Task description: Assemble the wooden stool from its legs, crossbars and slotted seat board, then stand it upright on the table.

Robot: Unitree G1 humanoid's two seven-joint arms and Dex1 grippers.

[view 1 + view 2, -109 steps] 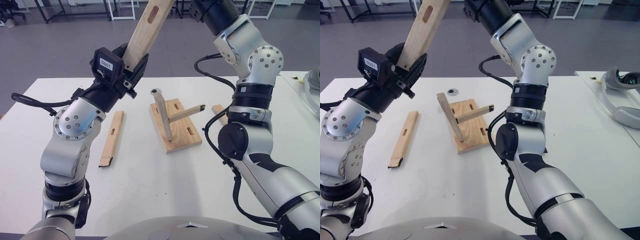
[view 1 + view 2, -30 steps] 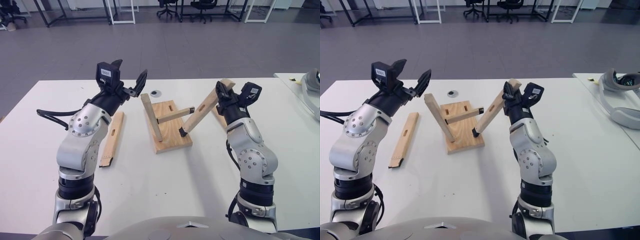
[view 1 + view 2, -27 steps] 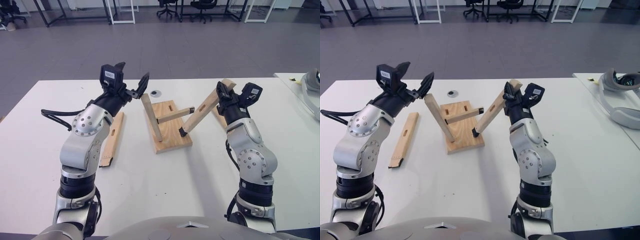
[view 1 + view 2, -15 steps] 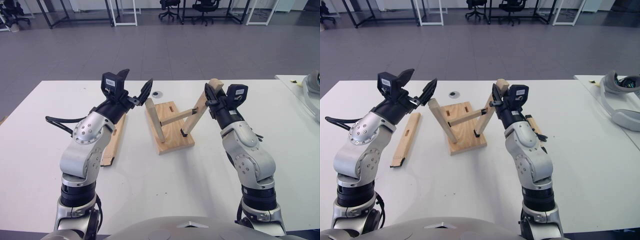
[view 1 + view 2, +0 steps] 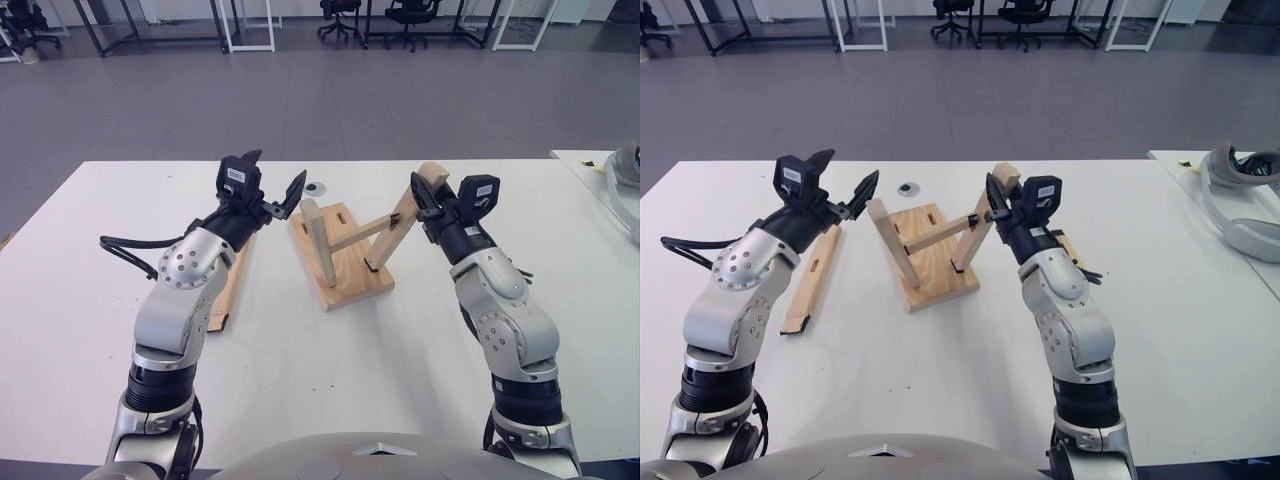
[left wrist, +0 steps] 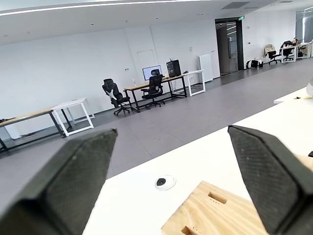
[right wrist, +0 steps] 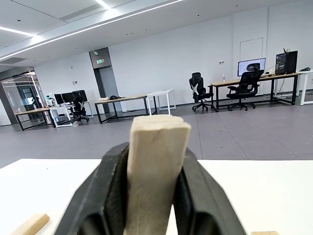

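The slotted seat board [image 5: 352,283] lies flat mid-table. One leg [image 5: 319,241] stands tilted on it, with a crossbar [image 5: 358,233] running from it to a second leg [image 5: 400,222]. My right gripper [image 5: 428,194] is shut on that second leg's upper end [image 7: 154,166], and the leg's foot rests at the board's right edge. Just left of the standing leg's top, my left gripper [image 5: 277,170] hangs open and holds nothing, its fingers [image 6: 63,186] spread wide over the board [image 6: 215,215]. A loose leg [image 5: 812,280] lies flat on the table under my left arm.
A round cable grommet [image 5: 316,187] sits in the table behind the board. Another wooden piece [image 5: 1066,246] lies partly hidden behind my right arm. A white headset [image 5: 1243,200] rests on the neighbouring table at the far right.
The leg my left gripper held aloft is now in my right gripper, lowered to the board and meeting the crossbar. My left gripper has opened and drifted right toward the standing leg.
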